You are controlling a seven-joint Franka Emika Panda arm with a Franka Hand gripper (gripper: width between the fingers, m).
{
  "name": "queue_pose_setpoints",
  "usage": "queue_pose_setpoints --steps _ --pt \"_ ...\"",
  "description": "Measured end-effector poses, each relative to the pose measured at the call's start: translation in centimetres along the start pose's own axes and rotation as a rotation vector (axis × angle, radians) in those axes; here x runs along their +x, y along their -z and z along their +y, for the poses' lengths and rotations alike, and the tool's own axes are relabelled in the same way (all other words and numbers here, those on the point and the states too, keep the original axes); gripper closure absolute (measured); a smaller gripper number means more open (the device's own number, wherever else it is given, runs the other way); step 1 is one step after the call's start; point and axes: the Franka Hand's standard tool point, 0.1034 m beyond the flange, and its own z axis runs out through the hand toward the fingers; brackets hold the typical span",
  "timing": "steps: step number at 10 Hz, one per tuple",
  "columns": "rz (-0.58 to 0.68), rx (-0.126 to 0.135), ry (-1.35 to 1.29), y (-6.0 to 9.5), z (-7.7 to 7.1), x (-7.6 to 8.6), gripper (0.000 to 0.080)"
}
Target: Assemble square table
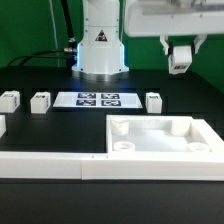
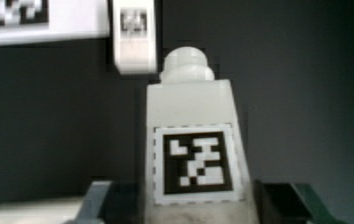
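The jaws are clamped on a stubby white plastic leg [image 2: 192, 135] with a black-and-white tag on its side. A dark finger [image 2: 99, 200] sits at each flank of its base, and its rounded peg end points away from them. They hold it high above the black counter [image 1: 40, 130]. Below and nearest them a second white leg [image 1: 153, 101] lies on its side just beside the marker board [image 1: 97, 99]. Nearer the camera lies the white plastic square slab [image 1: 160, 142], raised rim and round corner sockets facing up, against the long low white barrier wall [image 1: 45, 165]. Farthest from the jaws, past the board, lie two more white legs [image 1: 41, 101].
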Motion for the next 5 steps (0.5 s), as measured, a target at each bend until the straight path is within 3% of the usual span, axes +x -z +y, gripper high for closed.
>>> queue_pose_setpoints --steps 1,2,5 --pt "0.068 -0.005 0.043 2.6 1.1 2.0 0.0508" --pt "0.183 -0.04 0.086 4.2 1.4 3.8 0.0508" --pt "0.409 -0.029 0.096 3.9 1.2 3.9 0.0506"
